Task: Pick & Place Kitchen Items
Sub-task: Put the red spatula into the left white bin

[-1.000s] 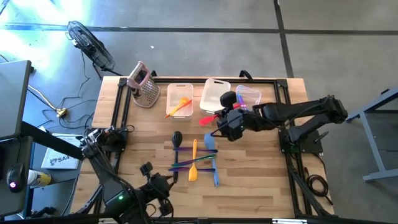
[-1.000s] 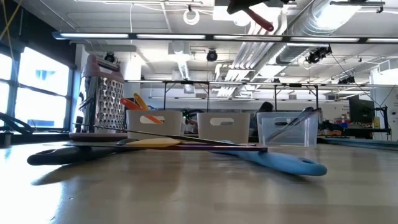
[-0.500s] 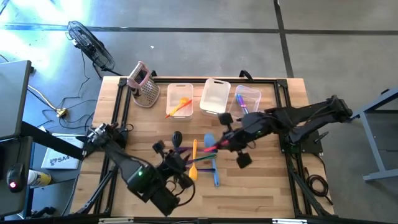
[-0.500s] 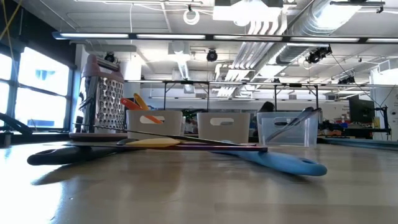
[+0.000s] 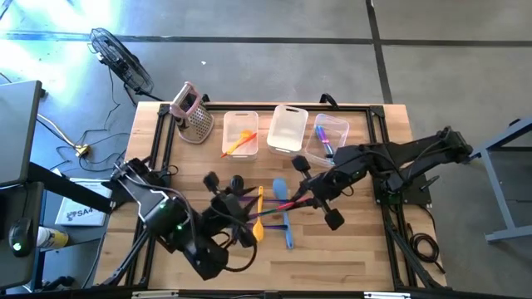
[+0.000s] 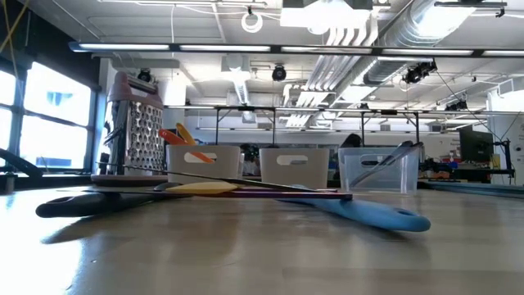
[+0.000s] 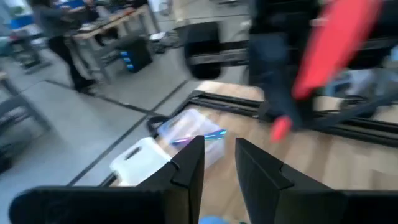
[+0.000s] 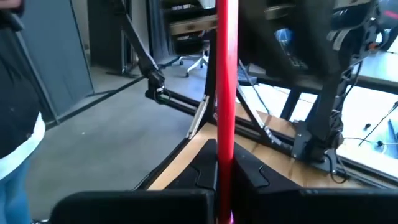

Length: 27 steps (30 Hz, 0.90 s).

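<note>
The right gripper (image 5: pixel 309 189) is clamped tight on a red utensil (image 5: pixel 293 200), holding it in the air just past the right edge of the pile of utensils (image 5: pixel 262 212) that lies in the middle of the wooden table (image 5: pixel 349 249). In the right wrist view the red utensil (image 8: pixel 225 81) runs as a straight red bar between the two dark fingers (image 8: pixel 202 171), pinched with no gap on either side. The left gripper (image 5: pixel 223 198) hangs over the left side of the same pile, near the dark spoon (image 5: pixel 237 184); its fingers (image 7: pixel 189 165) stand a narrow way apart with nothing seen between them. The pile itself holds an orange spatula (image 5: pixel 258 218), a blue spatula (image 5: pixel 283 203), and purple and green pieces crossing them, all touching or overlapping. Beyond the pile, along the far edge of the table, stand three clear bins: the left bin (image 5: pixel 240 134) holds orange and yellow utensils, the middle bin (image 5: pixel 288 129) looks bare, and the right bin (image 5: pixel 327 137) holds purple and blue ones. A metal grater (image 5: pixel 192 115) with a pink handle stands left of the bins, at the far left corner. From the low view the pile lies flat on the table, the blue spatula (image 6: pixel 372 215) nearest.
</note>
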Available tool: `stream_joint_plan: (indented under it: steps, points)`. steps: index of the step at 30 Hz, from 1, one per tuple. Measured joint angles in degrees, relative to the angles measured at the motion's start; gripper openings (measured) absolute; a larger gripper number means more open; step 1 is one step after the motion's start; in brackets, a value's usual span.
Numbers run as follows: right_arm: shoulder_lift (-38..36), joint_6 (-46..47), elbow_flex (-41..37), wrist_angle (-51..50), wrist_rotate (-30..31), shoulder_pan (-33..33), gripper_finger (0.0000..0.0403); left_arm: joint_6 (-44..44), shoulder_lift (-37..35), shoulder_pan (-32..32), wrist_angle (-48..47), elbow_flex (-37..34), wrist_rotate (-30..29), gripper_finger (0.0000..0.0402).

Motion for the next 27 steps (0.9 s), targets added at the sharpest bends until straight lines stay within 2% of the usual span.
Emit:
stream_joint_plan:
  steps: [5, 11, 18, 27]
  points:
    - [0.00, -0.82, 0.00, 1.01, 0.02, -0.69, 0.0005, 15.78, 0.12, 0.84, 14.33, -0.04, 6.26, 0.0086]
    - [0.00, -1.07, 0.00, 1.83, -0.19, -1.13, 0.0005, 26.66, -0.08, 1.31, 25.19, -0.04, 9.11, 0.0086]
    - [0.00, -1.11, 0.00, 1.94, -0.47, -1.13, 0.0005, 30.66, -0.14, 1.86, 28.05, -0.04, 9.53, 0.0086]
    - [0.00, -1.11, 0.00, 1.61, -0.56, -1.13, 0.0005, 32.60, -0.14, 4.26, 28.74, -0.04, 15.03, 0.0086]
